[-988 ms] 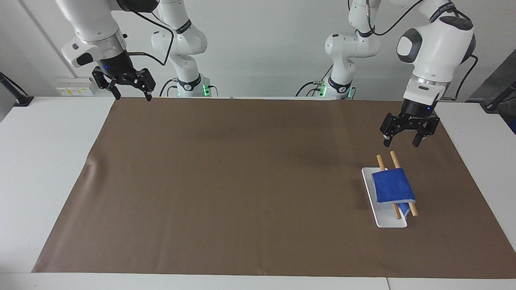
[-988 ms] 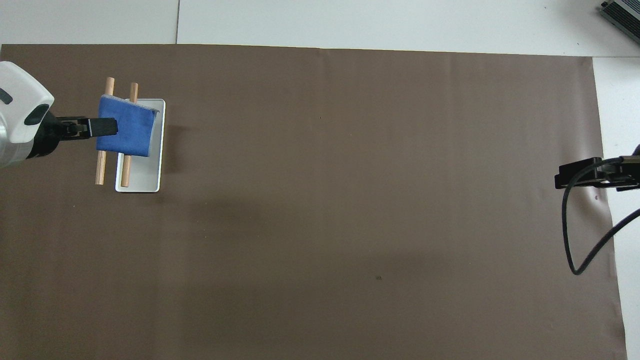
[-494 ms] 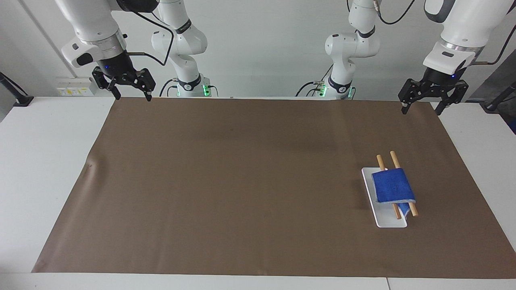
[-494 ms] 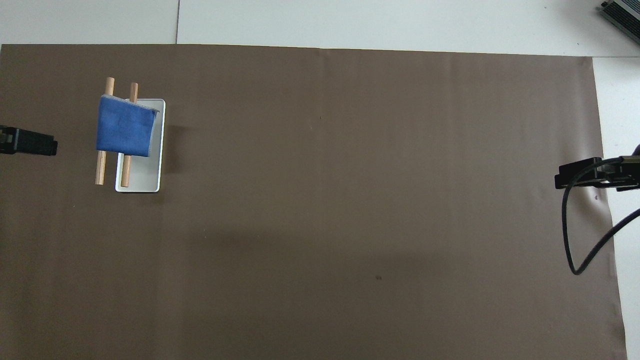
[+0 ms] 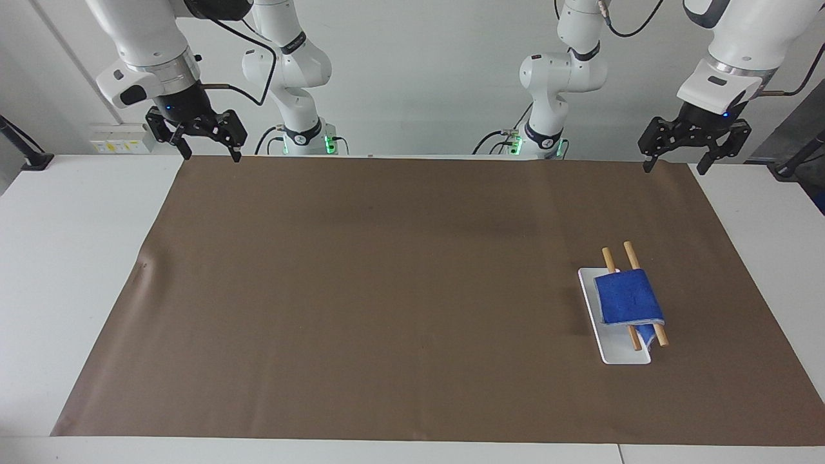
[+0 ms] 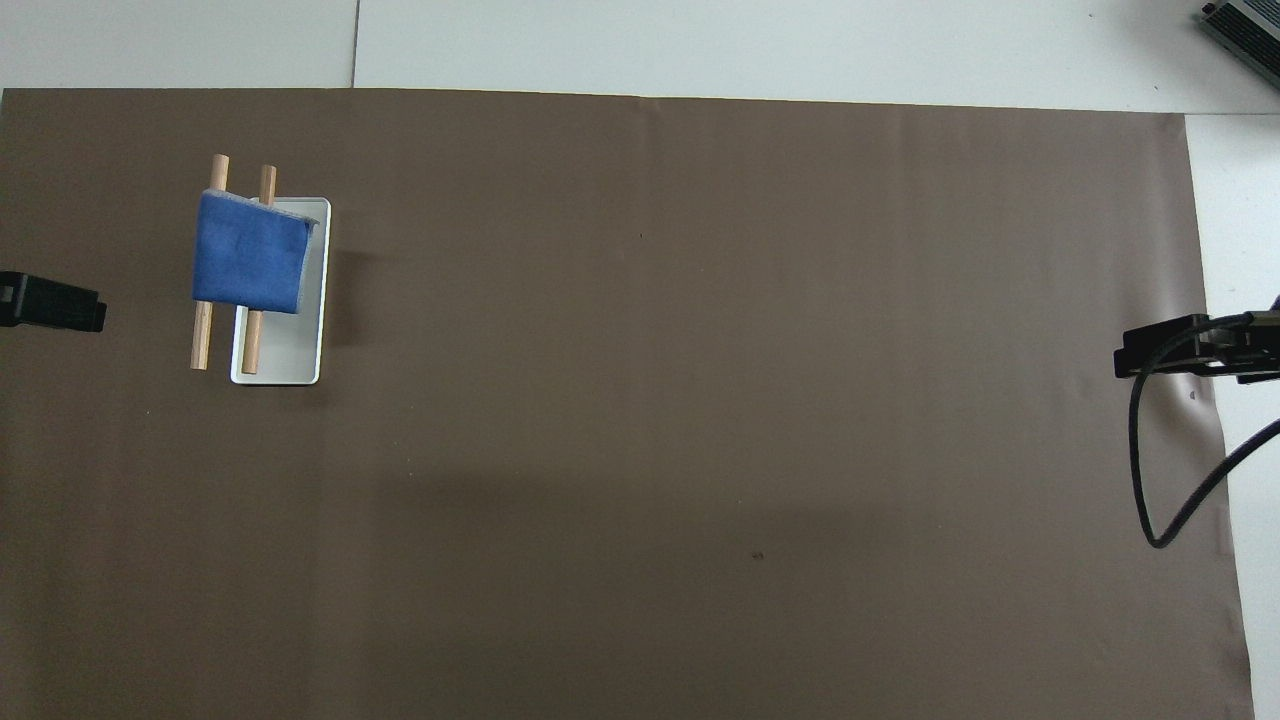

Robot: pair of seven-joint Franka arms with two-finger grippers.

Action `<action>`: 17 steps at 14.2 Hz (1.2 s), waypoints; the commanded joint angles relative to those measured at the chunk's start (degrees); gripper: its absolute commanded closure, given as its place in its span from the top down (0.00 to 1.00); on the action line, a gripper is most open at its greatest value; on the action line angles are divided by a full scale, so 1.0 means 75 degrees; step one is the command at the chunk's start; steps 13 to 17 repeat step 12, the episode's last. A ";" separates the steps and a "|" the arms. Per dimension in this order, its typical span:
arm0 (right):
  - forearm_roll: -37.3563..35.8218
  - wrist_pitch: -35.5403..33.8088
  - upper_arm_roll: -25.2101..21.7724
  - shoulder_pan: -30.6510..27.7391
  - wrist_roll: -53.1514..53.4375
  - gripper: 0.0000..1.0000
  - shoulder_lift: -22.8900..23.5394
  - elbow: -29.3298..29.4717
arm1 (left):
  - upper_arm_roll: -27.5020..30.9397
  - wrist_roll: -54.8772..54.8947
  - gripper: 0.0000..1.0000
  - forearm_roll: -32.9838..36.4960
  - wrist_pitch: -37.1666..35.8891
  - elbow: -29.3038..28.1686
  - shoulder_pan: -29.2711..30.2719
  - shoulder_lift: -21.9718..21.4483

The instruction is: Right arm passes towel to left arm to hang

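Note:
The blue towel (image 5: pixel 628 298) (image 6: pixel 250 253) hangs folded over two wooden rods (image 5: pixel 631 255) (image 6: pixel 203 340) of a small rack with a white base (image 5: pixel 620 353) (image 6: pixel 290 350), toward the left arm's end of the table. My left gripper (image 5: pixel 673 169) (image 6: pixel 60 303) is raised over the left arm's end of the mat, well apart from the towel, open and holding nothing. Over the mat at the right arm's end, my right gripper (image 5: pixel 213 156) (image 6: pixel 1150 350) waits, open with nothing between its fingers.
A brown mat (image 5: pixel 387 290) covers most of the white table (image 5: pixel 64 258). A loose black cable (image 6: pixel 1150 480) droops from the right arm over the mat's edge. A grey device (image 6: pixel 1245 25) sits at the table's corner farthest from the robots.
The left gripper rose from above the rack and drew back to the left arm's end of the mat, leaving the towel on the rods. The right arm barely moved.

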 commanded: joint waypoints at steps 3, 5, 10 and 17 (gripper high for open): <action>0.0001 -0.0107 0.0038 -0.0096 -0.0022 1.00 -0.0066 -0.0081 | 0.0032 0.0038 1.00 -0.0057 -0.0199 -0.0243 0.0119 -0.0230; 0.0013 -0.0119 0.0050 -0.0096 -0.0057 1.00 -0.0078 -0.0092 | 0.0021 0.0027 1.00 -0.0057 -0.0514 -0.0232 0.0119 -0.0243; 0.0083 -0.0014 0.0027 -0.0107 0.0002 1.00 -0.0078 -0.0139 | -0.0014 -0.0617 1.00 -0.0057 -0.0692 -0.0314 0.0119 -0.0418; 0.0095 -0.0049 0.0015 -0.0108 -0.0010 1.00 -0.0090 -0.0151 | -0.0014 -0.0630 1.00 -0.0057 -0.0751 -0.0302 0.0073 -0.0418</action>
